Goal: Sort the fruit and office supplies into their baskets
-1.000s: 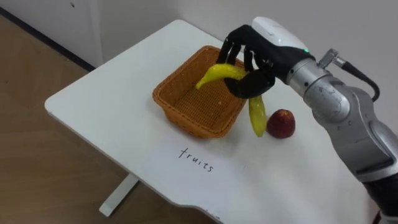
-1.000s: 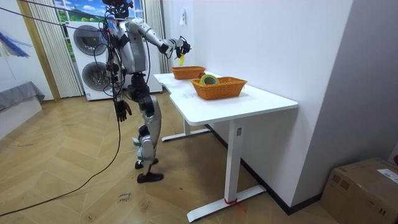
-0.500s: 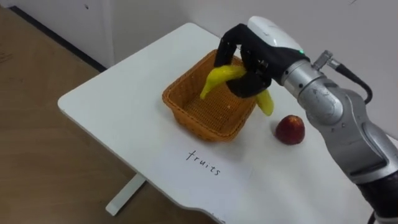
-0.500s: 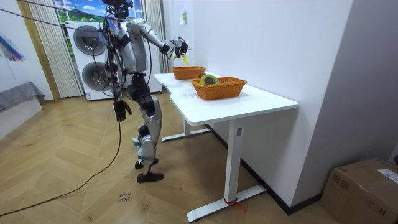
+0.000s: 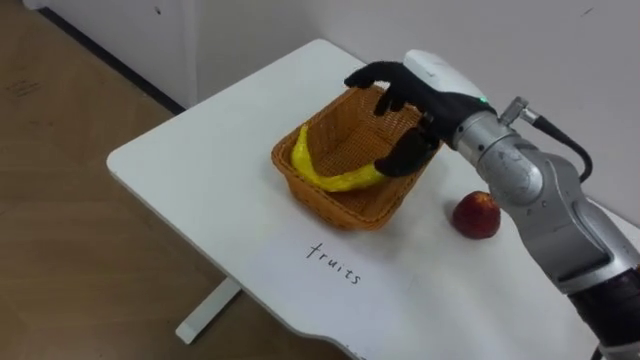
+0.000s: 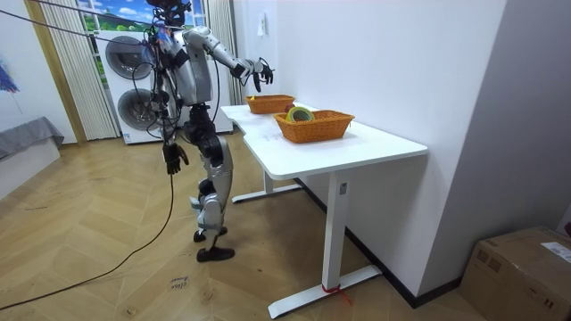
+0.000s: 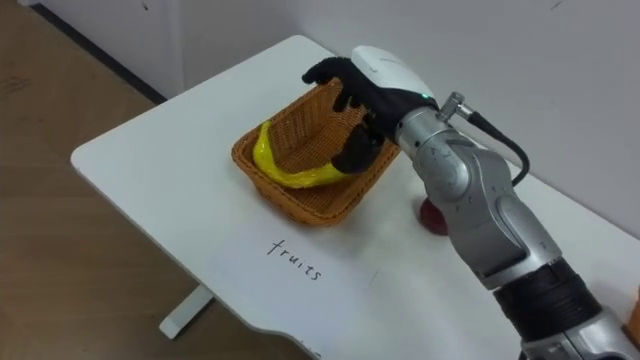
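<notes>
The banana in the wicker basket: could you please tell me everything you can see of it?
The banana is yellow, smooth-skinned and curved like a crescent. It lies inside the orange wicker basket, along its near wall, one end raised toward the rim, the other by the right hand, which hangs open over the basket. Whether the thumb touches it, I cannot tell.

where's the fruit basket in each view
Left eye view: the fruit basket sits at the centre on the white table, with the banana lying in it.
Right eye view: the fruit basket is slightly left of centre.
Room view: the fruit basket is upper middle, at the table end nearest the robot.
Shared landmark: the right hand, open just above it.
</notes>
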`<state>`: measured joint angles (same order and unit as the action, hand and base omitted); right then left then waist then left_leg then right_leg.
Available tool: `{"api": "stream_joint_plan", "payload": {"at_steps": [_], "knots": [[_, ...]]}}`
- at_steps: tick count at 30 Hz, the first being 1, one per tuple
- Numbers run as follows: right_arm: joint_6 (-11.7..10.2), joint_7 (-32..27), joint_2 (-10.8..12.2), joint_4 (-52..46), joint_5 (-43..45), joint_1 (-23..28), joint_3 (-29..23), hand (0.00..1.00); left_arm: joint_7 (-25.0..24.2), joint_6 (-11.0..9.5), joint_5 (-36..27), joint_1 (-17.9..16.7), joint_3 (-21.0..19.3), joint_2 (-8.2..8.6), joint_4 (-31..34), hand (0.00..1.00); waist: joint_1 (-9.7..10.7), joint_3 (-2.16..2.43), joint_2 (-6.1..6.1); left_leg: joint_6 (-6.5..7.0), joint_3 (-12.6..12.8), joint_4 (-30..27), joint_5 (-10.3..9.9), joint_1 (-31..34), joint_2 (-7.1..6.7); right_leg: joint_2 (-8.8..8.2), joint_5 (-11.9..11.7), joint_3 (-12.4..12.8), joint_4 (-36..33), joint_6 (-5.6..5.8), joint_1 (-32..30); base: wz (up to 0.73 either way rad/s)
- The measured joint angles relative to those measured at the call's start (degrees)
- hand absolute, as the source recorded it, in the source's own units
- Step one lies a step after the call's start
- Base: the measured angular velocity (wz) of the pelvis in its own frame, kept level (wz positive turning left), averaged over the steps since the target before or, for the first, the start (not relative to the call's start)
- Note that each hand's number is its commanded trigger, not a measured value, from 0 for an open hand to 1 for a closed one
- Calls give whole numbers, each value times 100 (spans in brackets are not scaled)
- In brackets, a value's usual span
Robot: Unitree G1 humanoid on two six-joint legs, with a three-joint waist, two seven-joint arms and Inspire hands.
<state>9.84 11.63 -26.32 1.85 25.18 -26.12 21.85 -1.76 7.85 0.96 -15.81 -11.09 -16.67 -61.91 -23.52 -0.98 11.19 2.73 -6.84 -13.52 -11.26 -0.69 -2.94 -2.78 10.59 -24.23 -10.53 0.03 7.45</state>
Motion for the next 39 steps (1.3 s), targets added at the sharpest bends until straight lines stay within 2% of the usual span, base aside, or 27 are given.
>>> {"api": "stream_joint_plan", "payload": {"at_steps": [7, 23, 27, 33, 35, 39], "knots": [[-53, -131, 0, 162, -22, 0, 82, 0, 3, -79, 1, 0, 0, 0, 1, 0, -29, 0, 9, 4, 16, 17, 3, -14, 1, -4, 0, 34, -3, 1, 3, 0], [-53, -290, -1, 199, -197, 1, 180, 0, 5, -89, 1, -42, -1, -1, -1, 0, -11, -3, 41, 4, 28, 19, 3, -45, 1, -3, 1, 50, -4, 1, 28, 0], [-53, -462, -3, 198, -431, 1, 177, 0, 18, -84, 1, -90, -5, -2, 2, 0, 13, -3, 40, 4, 28, 22, 2, -98, 5, -2, 1, 46, -3, 1, 82, 0], [-55, -707, -3, 189, -553, 1, 138, 0, 20, -65, -21, -181, 19, -3, 6, 0, 174, 1, 41, 2, 39, -13, 1, -78, 4, -3, 1, 75, -5, 1, 78, -1], [-61, -801, -3, 189, -757, 1, 115, 0, 34, -63, -13, -180, 36, 23, 5, 0, 236, 9, 24, 3, 64, -15, 2, -89, 6, -6, 1, 98, -6, 1, 81, -6], [-206, -998, 0, 189, -944, 43, -27, 0, 140, -64, -18, -192, 39, 199, 4, 0, 434, 67, -162, 22, 138, -44, -3, -97, -5, -13, 0, 221, -8, 1, 81, -9]]}}
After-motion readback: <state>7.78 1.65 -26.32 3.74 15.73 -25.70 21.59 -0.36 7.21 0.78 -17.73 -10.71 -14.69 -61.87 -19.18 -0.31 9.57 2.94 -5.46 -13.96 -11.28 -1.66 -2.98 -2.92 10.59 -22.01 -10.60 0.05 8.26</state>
